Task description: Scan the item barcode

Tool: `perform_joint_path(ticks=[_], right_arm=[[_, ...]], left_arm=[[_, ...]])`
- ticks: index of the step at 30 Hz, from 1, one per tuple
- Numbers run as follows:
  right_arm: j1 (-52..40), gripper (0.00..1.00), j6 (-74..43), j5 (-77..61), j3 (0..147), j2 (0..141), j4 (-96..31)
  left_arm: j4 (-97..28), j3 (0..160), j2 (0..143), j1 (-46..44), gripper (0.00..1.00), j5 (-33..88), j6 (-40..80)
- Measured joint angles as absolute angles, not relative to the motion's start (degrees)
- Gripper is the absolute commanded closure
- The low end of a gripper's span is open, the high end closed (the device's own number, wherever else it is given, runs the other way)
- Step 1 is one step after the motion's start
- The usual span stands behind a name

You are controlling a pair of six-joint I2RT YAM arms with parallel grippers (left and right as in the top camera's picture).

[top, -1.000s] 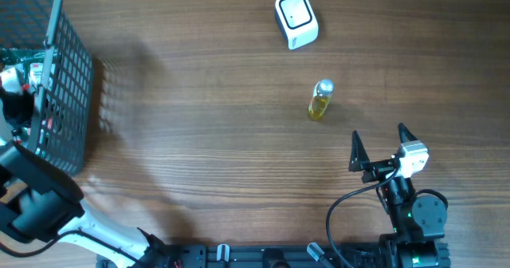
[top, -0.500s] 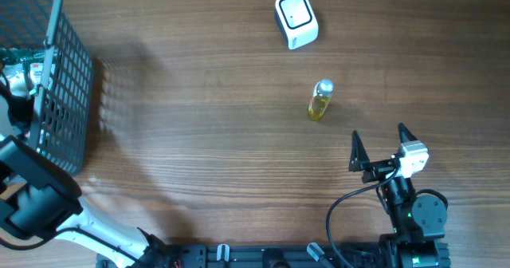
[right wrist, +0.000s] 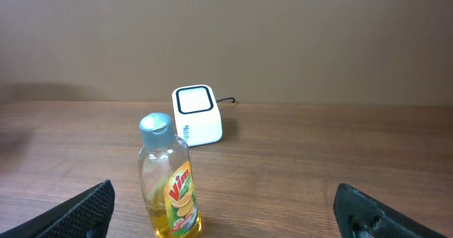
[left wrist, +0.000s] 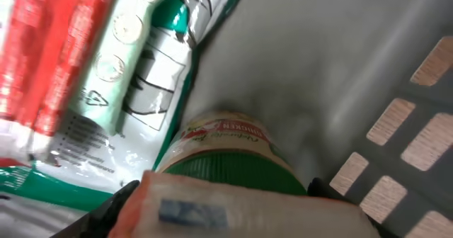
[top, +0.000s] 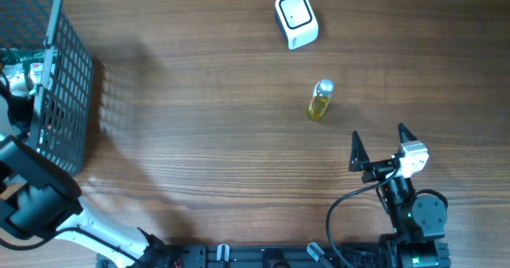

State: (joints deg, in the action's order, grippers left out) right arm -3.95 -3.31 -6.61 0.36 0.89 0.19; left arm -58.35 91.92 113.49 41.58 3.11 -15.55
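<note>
My left gripper (left wrist: 212, 213) is down inside the grey basket (top: 64, 84). A blurred orange-edged packet (left wrist: 248, 202) lies between its black fingers, and the blur hides whether they press on it. Just behind the packet stands a green-lidded jar (left wrist: 230, 160), with red and white pouches (left wrist: 64, 61) beside it. The white barcode scanner (top: 296, 19) sits at the far middle of the table. My right gripper (top: 382, 147) hovers wide open near the front right, with nothing in it. It faces a yellow dish-soap bottle (right wrist: 170, 181) and the scanner (right wrist: 196, 115) behind that.
The soap bottle (top: 320, 100) stands upright between the scanner and my right gripper. The basket's slotted wall (left wrist: 396, 125) rises close on the right of my left gripper. Bare wooden table (top: 199, 124) lies between the basket and the bottle.
My left arm has shifted slightly at the basket's edge. The right arm, the bottle and the scanner have not moved.
</note>
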Motion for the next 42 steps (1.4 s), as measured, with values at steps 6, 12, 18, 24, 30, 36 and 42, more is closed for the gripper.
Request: perform_joint_path(ticks=[6,12,18,24,30,36,42], right_arm=[[-3.97,0.00,-3.31,-6.61,0.36,0.89,0.16],[-3.97,0.00,-3.31,-6.61,0.36,0.89,0.19],[-3.97,0.00,-3.31,-6.61,0.36,0.89,0.19],[-3.97,0.00,-3.31,-6.59,0.36,0.89,0.19],[-3.95,0.00,-3.31,-6.59,0.36,0.89,0.19],[-3.95,0.00,-3.31,-6.61,0.36,0.89,0.19],[-3.97,0.00,-3.31,-6.61,0.36,0.89,0.19]], left_arm=[[-58.30,97.36,112.60,41.58,0.37,3.14,-15.07],[-56.73,105.27,104.86,41.58,0.39,4.10,-13.85],[-52.18,108.95,92.88,40.95,0.40,8.51,-10.50],[-53.32,109.58,83.74,35.11,0.42,11.70,-6.68],[-63.11,109.58,82.13,22.59,0.43,12.69,-4.62],[-69.89,108.92,83.74,5.80,0.43,12.56,-1.69],[-69.73,103.79,87.59,-7.81,0.43,9.82,2.55]])
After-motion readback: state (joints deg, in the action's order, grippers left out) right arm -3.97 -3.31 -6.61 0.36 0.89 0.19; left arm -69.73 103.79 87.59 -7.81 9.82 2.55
